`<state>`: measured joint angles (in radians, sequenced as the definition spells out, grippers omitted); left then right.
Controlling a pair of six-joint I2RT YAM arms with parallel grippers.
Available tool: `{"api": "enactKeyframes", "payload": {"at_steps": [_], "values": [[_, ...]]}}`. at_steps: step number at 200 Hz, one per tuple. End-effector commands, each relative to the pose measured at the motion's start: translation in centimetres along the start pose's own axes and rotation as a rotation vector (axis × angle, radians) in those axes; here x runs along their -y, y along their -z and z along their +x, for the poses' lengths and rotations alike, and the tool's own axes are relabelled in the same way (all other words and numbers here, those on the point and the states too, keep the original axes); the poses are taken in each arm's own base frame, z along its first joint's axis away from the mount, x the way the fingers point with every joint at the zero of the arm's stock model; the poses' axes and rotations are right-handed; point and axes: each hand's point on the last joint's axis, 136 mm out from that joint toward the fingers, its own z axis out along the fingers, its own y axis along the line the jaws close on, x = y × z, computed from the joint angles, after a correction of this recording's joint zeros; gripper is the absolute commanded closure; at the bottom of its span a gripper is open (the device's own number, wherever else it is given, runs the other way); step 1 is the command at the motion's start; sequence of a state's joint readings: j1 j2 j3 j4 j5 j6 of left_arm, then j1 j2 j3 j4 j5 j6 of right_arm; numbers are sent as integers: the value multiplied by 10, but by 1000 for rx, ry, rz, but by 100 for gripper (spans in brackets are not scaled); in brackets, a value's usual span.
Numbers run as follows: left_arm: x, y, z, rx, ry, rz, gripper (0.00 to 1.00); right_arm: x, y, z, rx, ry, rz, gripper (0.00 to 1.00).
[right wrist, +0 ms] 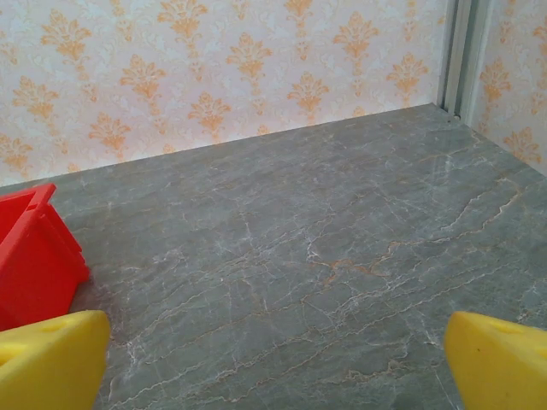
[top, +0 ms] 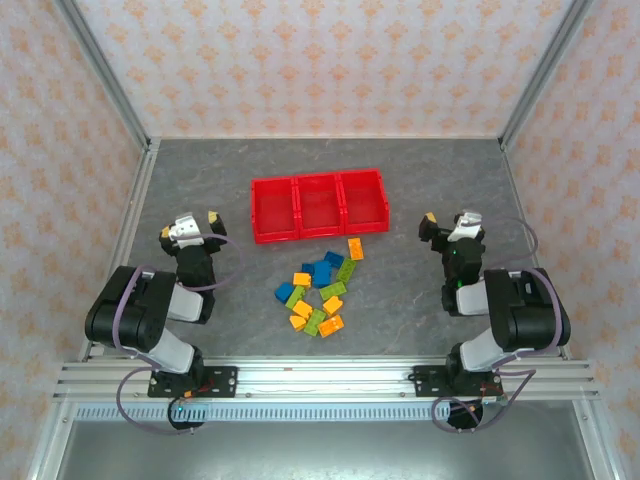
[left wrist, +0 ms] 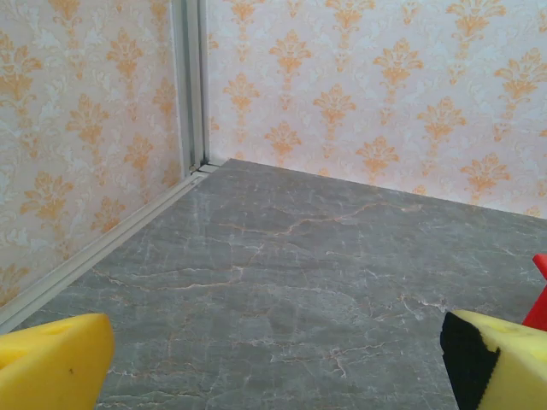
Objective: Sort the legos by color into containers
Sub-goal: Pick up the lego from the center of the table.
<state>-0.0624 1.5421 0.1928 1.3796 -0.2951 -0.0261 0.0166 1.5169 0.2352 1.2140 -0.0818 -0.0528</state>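
Several small legos (top: 318,291) in blue, green and orange-yellow lie in a loose heap on the grey table, just in front of the containers. The containers (top: 319,205) are three red open bins joined in a row at mid-table, and they look empty. My left gripper (top: 190,229) rests to the left of the heap, open, with nothing between its yellow fingertips (left wrist: 51,363). On the far right my right gripper (top: 447,228) is open too, its yellow fingertips (right wrist: 500,363) wide apart. A corner of a red bin (right wrist: 34,252) lies left of the right gripper.
Patterned walls with metal corner posts (left wrist: 190,85) close in the table on three sides. The aluminium rail (top: 320,378) holding both arm bases runs along the near edge. Bare grey tabletop (top: 320,160) lies behind the bins.
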Motion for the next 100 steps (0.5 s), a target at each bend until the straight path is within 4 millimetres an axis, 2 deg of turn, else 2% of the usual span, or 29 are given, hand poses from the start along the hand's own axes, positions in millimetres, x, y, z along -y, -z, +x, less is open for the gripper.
{"api": "enactKeyframes", "payload": {"at_steps": [1,100], "values": [[-5,-1,0,3,15,-17,0,2,0,-2,8,-5,16,0],[-7,-1,-1,4,15,-25,0,6,-1,-3,13,-16,40,0]]}}
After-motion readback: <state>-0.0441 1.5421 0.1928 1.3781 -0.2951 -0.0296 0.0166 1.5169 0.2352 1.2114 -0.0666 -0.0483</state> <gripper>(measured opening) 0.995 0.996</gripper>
